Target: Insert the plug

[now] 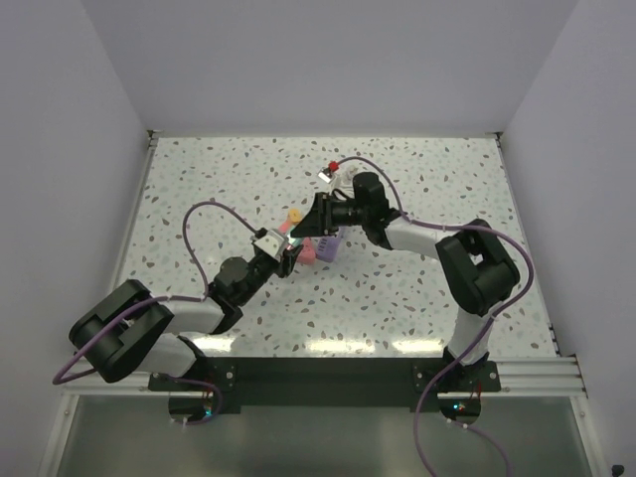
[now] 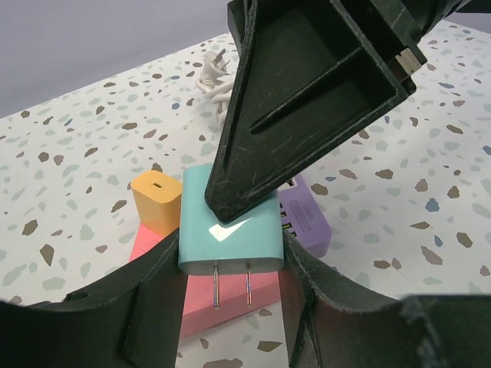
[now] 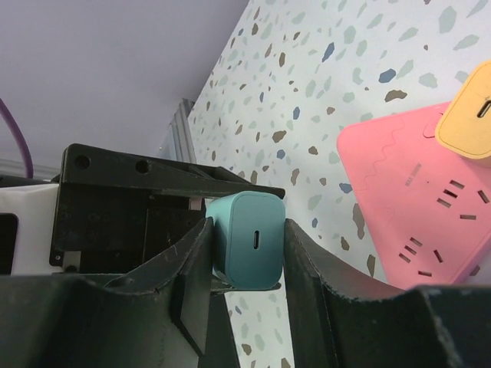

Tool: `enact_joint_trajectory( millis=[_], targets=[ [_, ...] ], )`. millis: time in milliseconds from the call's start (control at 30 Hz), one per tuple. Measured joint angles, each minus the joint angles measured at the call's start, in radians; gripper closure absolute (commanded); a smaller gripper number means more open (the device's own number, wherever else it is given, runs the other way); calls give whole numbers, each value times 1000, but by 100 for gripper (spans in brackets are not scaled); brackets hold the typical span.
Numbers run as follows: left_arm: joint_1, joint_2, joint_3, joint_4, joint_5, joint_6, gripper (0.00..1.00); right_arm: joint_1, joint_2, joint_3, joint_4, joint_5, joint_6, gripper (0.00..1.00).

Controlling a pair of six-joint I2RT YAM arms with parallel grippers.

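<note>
**Left wrist view: plug shared between two grips, not yet at the socket**

Teal plug (image 2: 230, 226) is seen clamped by its sides between the fingers of the left gripper (image 2: 230, 276), with its prongs (image 2: 215, 285) bare and free. The right gripper (image 3: 247, 253) is closed narrow on the same plug, the port face turned to its lens. The plug is held off the table, near the pink power strip (image 3: 399, 192), where an orange charger (image 3: 468, 115) is already seated.

Step judged: a handover or regrasp ahead of insertion. Next, one grip is to be let go, the prongs lined up square with a free socket, then pressed straight in.
</note>
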Motion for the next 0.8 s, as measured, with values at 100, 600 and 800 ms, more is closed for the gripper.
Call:
enact_joint_trajectory(
  millis=[100, 600, 800],
  targets=[
    [-2, 0, 0, 0, -5, -1, 34, 0, 0, 0, 0, 1, -3, 100],
    [-2, -50, -56, -2, -25, -35, 4, -75, -60, 2, -121, 114, -137, 100],
    [-2, -203, -116, -30, -99, -72, 2, -77, -118, 8, -215, 259, -263, 100]
  ],
)
